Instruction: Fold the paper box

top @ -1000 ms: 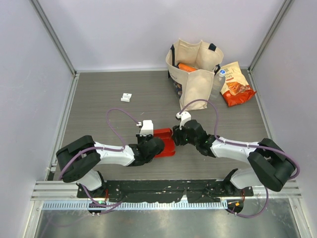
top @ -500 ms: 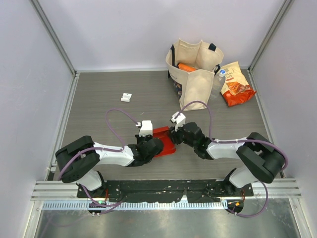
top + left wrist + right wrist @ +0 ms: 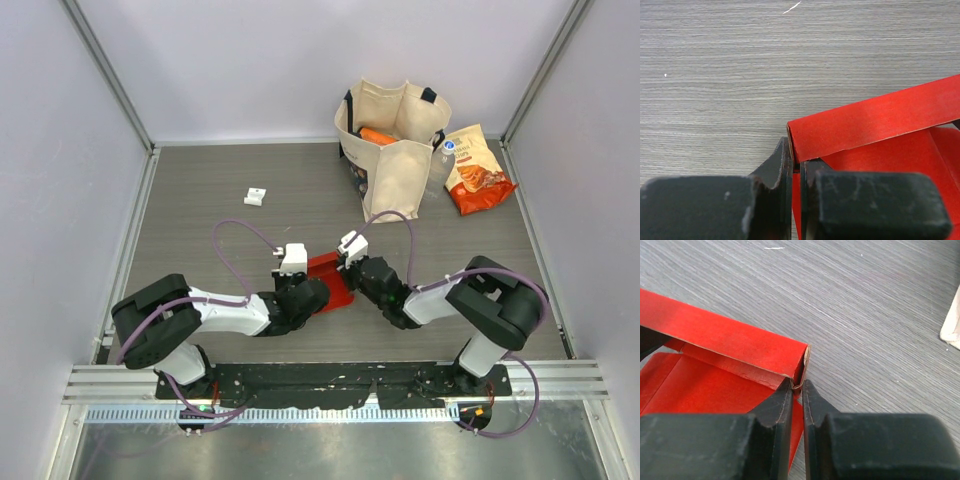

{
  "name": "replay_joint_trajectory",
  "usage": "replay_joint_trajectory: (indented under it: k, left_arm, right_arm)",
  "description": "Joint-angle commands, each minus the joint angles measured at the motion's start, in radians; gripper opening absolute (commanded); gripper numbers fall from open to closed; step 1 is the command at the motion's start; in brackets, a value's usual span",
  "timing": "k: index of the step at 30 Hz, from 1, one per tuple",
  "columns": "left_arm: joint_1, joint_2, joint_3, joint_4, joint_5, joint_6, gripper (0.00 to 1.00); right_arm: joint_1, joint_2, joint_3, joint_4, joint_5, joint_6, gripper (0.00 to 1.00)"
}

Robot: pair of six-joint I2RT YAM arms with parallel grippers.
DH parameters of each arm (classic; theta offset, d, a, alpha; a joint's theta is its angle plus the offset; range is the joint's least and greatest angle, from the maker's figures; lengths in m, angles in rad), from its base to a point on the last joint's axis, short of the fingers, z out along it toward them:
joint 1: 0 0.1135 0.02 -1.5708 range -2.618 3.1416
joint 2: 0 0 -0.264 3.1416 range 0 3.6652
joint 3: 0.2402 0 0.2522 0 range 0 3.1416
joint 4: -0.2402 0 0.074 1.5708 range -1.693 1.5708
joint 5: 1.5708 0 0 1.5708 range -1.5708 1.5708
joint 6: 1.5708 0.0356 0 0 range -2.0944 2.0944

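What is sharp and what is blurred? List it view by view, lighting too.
Top external: even, diffuse light, only faint shadows on the table, all sharp, the paper box included. Left wrist: the left gripper blurs at the bottom edge; box and table grain crisp. Right wrist: the same, the right gripper soft close to the lens.

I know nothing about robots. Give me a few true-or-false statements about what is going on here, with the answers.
1. Both the left hand and the right hand pinch the red paper box. True.
2. The paper box sits inside the tote bag. False: it lies on the table between the two hands, nearer than the tote.
3. In the top view, the snack bag lies right of the tote bag. True.
4. The left hand holds the small white piece. False: that piece lies alone on the table.
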Motion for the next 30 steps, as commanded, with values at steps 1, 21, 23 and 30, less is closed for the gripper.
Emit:
replay_joint_trajectory:
  k: [1,21,23,30]
  left_arm:
    - [-0.006,-0.022,-0.007,0.02,0.005,0.012,0.0]
    - [-0.006,-0.013,0.003,0.011,-0.003,-0.018,0.0]
    - [-0.006,-0.018,-0.002,0.017,0.002,-0.019,0.0]
    - [-0.006,-0.012,-0.008,0.024,0.005,-0.028,0.0]
  right_arm:
    - [0.026,0.02,0.01,0.194,0.101,-0.007,0.14]
    - [0.288,0.271,0.274,0.033,1.034,0.168,0.0]
    - [0.285,0.259,0.28,-0.02,0.975,0.229,0.0]
    - [0.221,0.139,0.165,-0.026,0.547,0.203,0.24]
